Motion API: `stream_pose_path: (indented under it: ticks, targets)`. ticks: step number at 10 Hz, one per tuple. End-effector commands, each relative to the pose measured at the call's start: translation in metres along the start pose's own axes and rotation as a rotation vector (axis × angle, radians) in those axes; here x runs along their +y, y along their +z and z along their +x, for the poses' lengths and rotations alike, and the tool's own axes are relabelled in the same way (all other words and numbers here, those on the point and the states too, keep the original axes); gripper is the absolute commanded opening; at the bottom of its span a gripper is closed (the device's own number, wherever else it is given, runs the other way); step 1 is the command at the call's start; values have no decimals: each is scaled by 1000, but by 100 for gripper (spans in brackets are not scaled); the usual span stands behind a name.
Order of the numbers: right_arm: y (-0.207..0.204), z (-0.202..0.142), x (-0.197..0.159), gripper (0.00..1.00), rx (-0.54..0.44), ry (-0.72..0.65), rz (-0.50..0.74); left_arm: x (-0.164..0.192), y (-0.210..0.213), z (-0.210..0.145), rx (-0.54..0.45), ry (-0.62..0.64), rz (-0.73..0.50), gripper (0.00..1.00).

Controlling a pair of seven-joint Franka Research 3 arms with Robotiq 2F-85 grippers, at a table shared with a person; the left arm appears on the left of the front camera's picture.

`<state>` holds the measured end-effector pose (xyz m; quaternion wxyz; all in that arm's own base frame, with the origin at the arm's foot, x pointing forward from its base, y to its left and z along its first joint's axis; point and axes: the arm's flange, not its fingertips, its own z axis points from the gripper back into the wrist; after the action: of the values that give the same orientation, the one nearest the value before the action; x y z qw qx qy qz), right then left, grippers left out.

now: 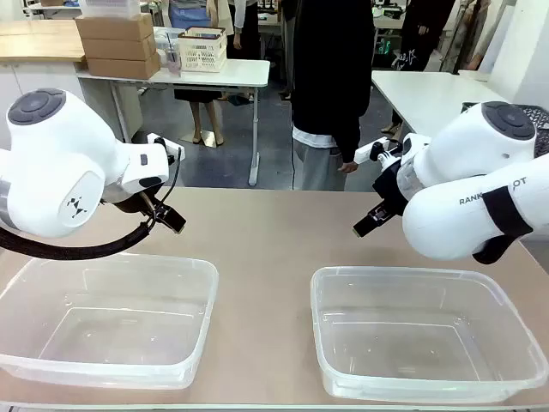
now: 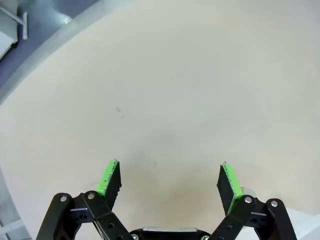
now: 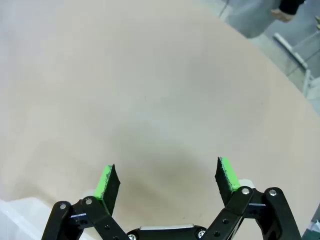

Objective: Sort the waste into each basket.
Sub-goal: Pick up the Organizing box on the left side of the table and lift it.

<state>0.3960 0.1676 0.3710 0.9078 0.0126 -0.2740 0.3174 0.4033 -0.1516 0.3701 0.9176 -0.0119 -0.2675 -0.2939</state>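
Over the tan table [image 1: 266,232], just beyond the tubs, both my claws hang released: my left gripper [image 2: 170,172] has its green pads [image 2: 111,176] spread wide, and my right gripper [image 3: 167,172] stands equally wide. At the near edge sit the see-through left tub [image 1: 111,262] and right tub [image 1: 403,273], well apart. A person [image 1: 330,86] stands at the far side.

Beige table [image 1: 257,232], matte top, a few faint specks in the left wrist view. Person [image 1: 330,86] in a black top stands at its far edge. Behind: white table [image 1: 214,73] with stacked cardboard boxes [image 1: 116,43] and a cream lattice crate [image 1: 202,49]. Second white table [image 1: 429,90] at right. Grey-blue floor [image 1: 223,150]
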Motion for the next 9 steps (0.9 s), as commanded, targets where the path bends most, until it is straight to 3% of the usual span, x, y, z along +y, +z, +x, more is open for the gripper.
stream_pose_path:
  ticks: [1, 9]
  targets:
    - [0, 0, 0, 100, 0, 0, 0, 0, 0, 0, 0, 0, 0, 100]
    - [0, 0, 0, 100, 0, 0, 0, 0, 0, 0, 0, 0, 0, 100]
